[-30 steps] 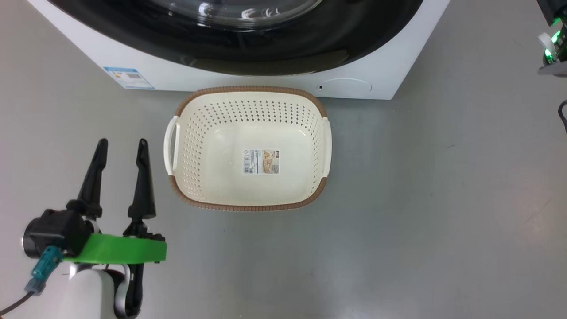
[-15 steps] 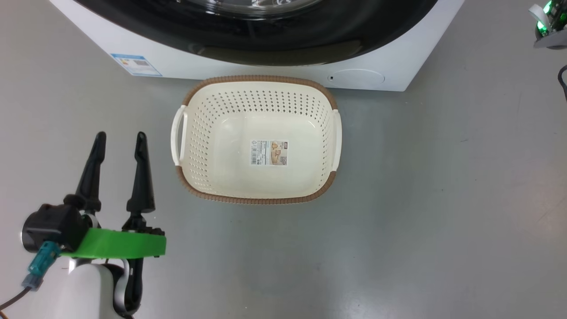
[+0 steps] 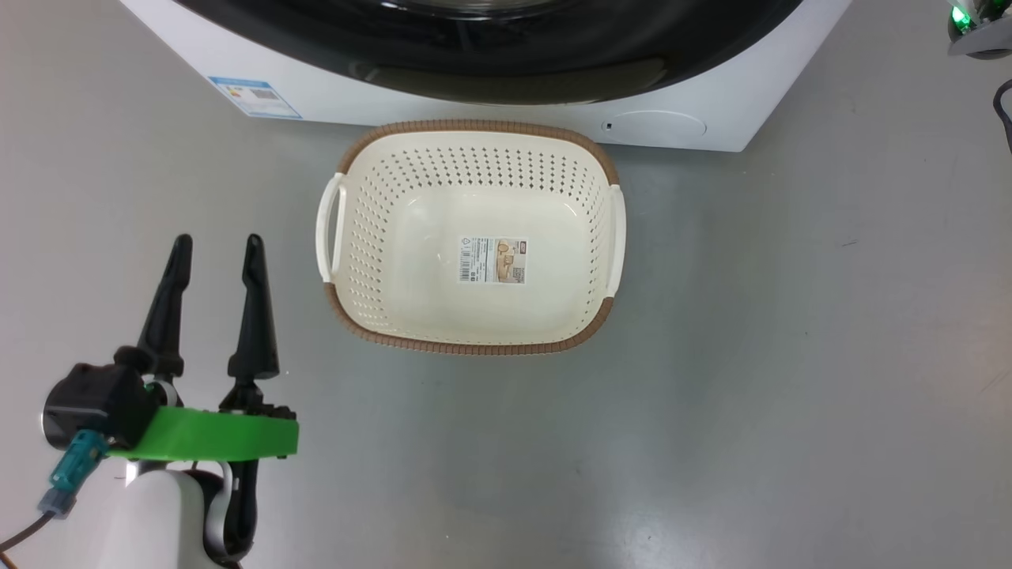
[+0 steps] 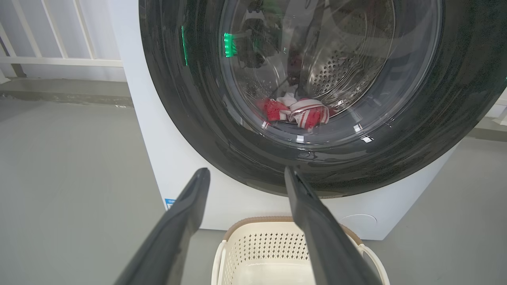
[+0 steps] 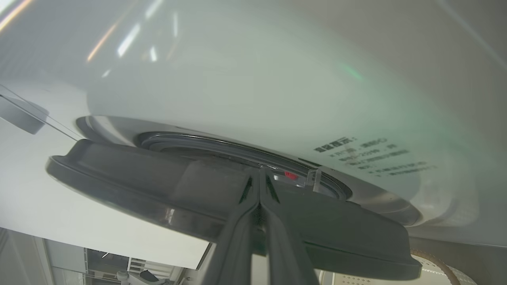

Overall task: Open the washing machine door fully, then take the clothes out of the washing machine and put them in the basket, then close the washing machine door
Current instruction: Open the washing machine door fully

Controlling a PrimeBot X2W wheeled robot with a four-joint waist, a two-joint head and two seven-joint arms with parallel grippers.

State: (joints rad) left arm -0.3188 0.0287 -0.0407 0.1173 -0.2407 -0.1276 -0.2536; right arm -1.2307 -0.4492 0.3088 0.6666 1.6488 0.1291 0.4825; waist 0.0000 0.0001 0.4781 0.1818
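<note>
The washing machine stands at the top of the head view, its door showing as a glossy black rim. Red and white clothes lie in the drum behind the door's glass. The cream basket sits empty on the floor just in front of the machine. My left gripper hangs open to the basket's left, holding nothing, and points at the door. My right gripper is shut, its tips against the door's grey edge, with a gap between that edge and the white front.
Grey floor lies all round the basket. A white railing runs behind the machine on its left. A device with a green light and a black cable sit at the head view's top right edge.
The head camera has moved, so machine and basket sit higher and further right in its picture. The left gripper stays open in the same spot.
</note>
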